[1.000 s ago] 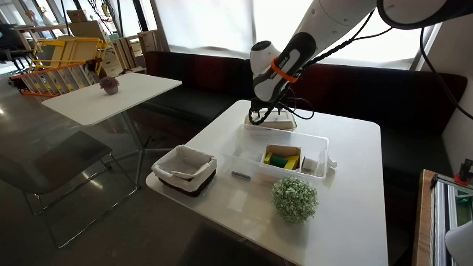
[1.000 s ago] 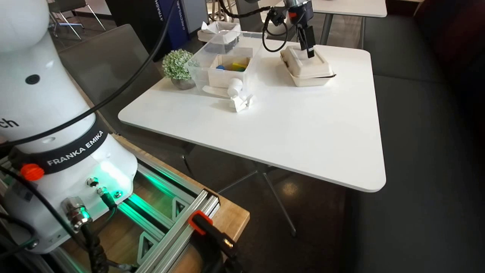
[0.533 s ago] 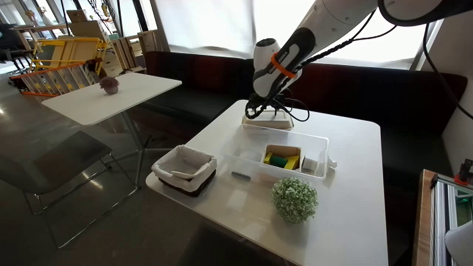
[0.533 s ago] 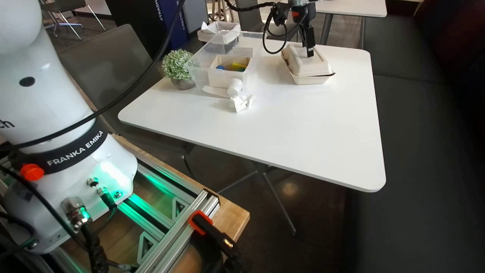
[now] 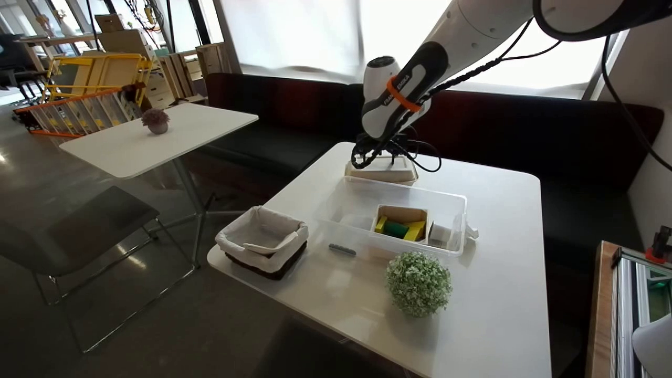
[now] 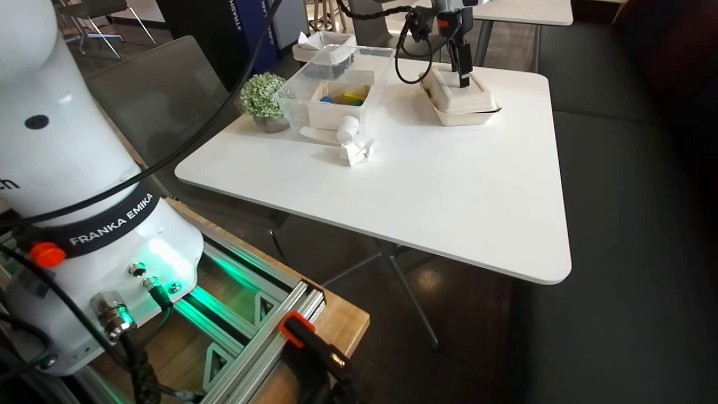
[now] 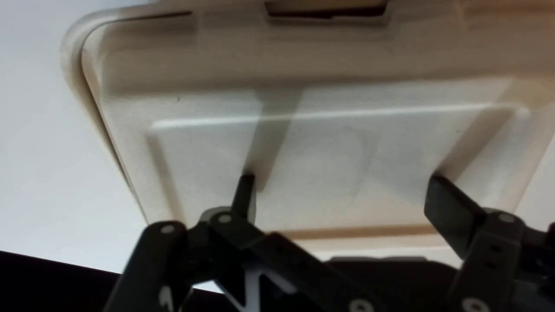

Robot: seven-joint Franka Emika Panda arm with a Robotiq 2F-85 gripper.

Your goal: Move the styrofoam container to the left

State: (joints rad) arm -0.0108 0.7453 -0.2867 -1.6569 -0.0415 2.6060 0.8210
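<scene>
Gripper [image 7: 342, 178] stands well open over the styrofoam container [image 6: 460, 100], its jaws spread far apart, with nothing held between them. Both fingers [image 7: 451, 212] point down at the lid [image 7: 329, 143], one toward each end of its raised panel. Each tip meets its own shadow there, so they look to be touching the top or very nearly so.

Off-white and closed, the container sits on the white table [image 6: 392, 196]. Its lid leaves a thin dark gap above the base at one corner, and the wrist view shows a dark slot [image 7: 327, 11] along the edge at the top of the picture. Just beside the container is a clear plastic bin [image 5: 436, 199], with a strip of tabletop showing between the two in an exterior view. Inside the bin is a wooden box [image 5: 403, 213] of blocks, among them a green block [image 5: 395, 229] and a yellow block [image 5: 416, 230]. A crumpled white paper [image 6: 354, 152] lies at the bin's end.

Near the bin stands a leafy green plant [image 5: 419, 283]. Toward a corner of the table is a cloth-lined basket [image 5: 291, 251], and a small dark bar [image 5: 342, 249] lies between it and the plant. From above, the robot arm [image 5: 462, 37] slants down to the container, a black cable [image 6: 381, 14] looping beside its wrist.
</scene>
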